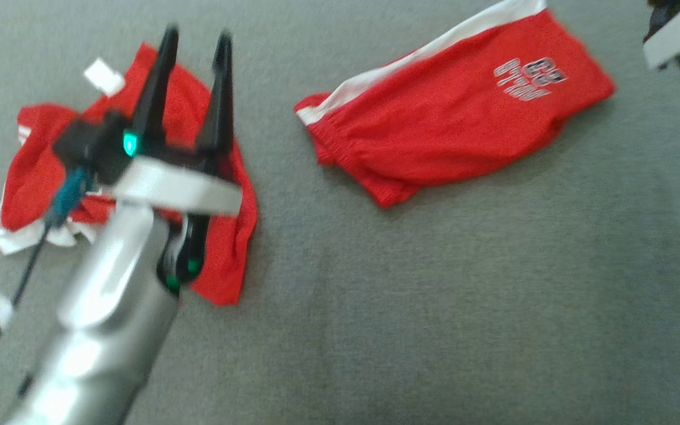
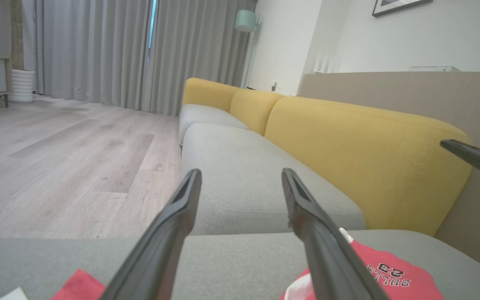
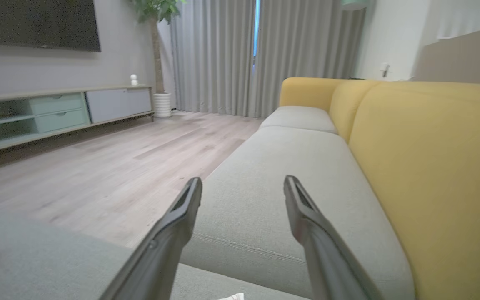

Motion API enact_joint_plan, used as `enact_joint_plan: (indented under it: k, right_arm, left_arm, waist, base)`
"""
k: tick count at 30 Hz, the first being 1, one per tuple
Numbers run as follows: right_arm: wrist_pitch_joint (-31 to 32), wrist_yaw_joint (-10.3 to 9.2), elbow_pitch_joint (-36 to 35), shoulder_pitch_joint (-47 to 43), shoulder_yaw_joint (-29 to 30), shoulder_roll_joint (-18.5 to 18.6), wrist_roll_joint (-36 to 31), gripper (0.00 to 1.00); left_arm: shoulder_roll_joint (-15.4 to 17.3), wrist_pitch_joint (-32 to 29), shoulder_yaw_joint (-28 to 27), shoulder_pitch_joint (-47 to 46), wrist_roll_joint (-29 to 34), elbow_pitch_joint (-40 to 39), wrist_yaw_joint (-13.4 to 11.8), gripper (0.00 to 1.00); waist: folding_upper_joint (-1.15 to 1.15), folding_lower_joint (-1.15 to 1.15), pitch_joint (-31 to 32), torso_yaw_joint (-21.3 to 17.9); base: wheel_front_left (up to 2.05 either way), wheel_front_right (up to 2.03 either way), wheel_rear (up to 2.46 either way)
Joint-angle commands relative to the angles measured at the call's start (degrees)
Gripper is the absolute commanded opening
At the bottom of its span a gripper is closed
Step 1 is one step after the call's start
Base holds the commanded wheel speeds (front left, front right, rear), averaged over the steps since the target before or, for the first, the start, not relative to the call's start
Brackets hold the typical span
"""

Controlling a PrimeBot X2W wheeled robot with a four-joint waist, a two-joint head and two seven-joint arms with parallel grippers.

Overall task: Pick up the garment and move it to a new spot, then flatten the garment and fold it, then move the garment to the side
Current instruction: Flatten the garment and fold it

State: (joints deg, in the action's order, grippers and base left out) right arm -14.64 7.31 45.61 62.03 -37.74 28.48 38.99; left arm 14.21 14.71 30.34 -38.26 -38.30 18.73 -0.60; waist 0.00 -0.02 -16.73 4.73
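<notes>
The left end effector [image 1: 197,34] hangs, fingers apart, over the crumpled red garment [image 1: 222,248] on the grey sofa seat [image 1: 434,295], probably lining up a pick (the folded red shorts [image 1: 458,130] look finished, lying well apart). The right end effector [image 3: 242,180] is spread too, empty.

This is a home living room. A sofa [image 3: 298,166] with grey seats and yellow backs stands on wood flooring [image 3: 111,166]. Opposite the sofa, a television [image 3: 36,23] hangs above a low cabinet [image 3: 56,112]; curtains [image 3: 223,54] hang beyond its far end.

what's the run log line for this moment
left gripper open, above crumpled red garment | right gripper open, empty | red shorts on sofa
</notes>
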Motion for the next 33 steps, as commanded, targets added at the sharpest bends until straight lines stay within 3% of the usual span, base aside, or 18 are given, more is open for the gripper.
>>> enact_joint_plan:
  k: [1,5,6,10,17,23,33]
  right_arm:
    - [-0.3,0.18,-2.4,-5.3,4.0,-1.8,-1.6,1.00]
    - [-0.3,0.18,-5.4,-14.6,13.1,-6.9,-6.3,1.00]
    - [-0.3,0.18,-5.4,-14.6,13.1,-6.9,-6.3,1.00]
    - [-0.3,0.18,-9.6,-24.4,21.0,-13.1,-12.2,1.00]
    - [-0.4,0.18,-17.0,-40.2,29.4,-22.8,-23.6,1.00]
    - [-0.4,0.18,-20.3,-46.2,31.8,-25.2,-27.3,1.00]
    - [-0.2,0.18,-22.5,-46.5,34.8,-25.6,-28.3,1.00]
  left_arm:
    - [1.6,0.3,-3.7,2.3,1.4,-2.6,-0.6,1.00]
    - [0.5,0.3,-6.8,9.2,4.3,-4.7,-0.8,1.00]
    - [0.5,0.3,-6.8,9.2,4.3,-4.7,-0.8,1.00]
    - [-1.2,0.3,-8.9,15.3,7.3,-5.4,-0.5,1.00]
    - [-5.1,0.3,-12.9,23.9,13.3,-6.2,1.0,1.00]
    - [-8.0,0.3,-16.5,28.3,17.6,-6.2,2.6,1.00]
    - [-10.2,0.3,-19.3,27.7,21.8,-5.2,4.9,1.00]
  waist:
    - [0.00,0.02,3.8,-2.4]
    - [0.00,0.02,6.8,-3.7]
    - [0.00,0.02,6.8,-3.7]
    - [0.00,0.02,9.0,-4.8]
    - [0.00,0.02,11.1,-6.0]
    - [0.00,0.02,11.6,-6.5]
    - [0.00,0.02,9.9,-4.9]
  base:
    - [0.00,0.00,0.00]
    - [0.00,0.00,0.00]
    - [0.00,0.00,0.00]
    - [0.00,0.00,0.00]
    - [0.00,0.00,0.00]
    - [0.00,0.00,0.00]
    - [0.00,0.00,0.00]
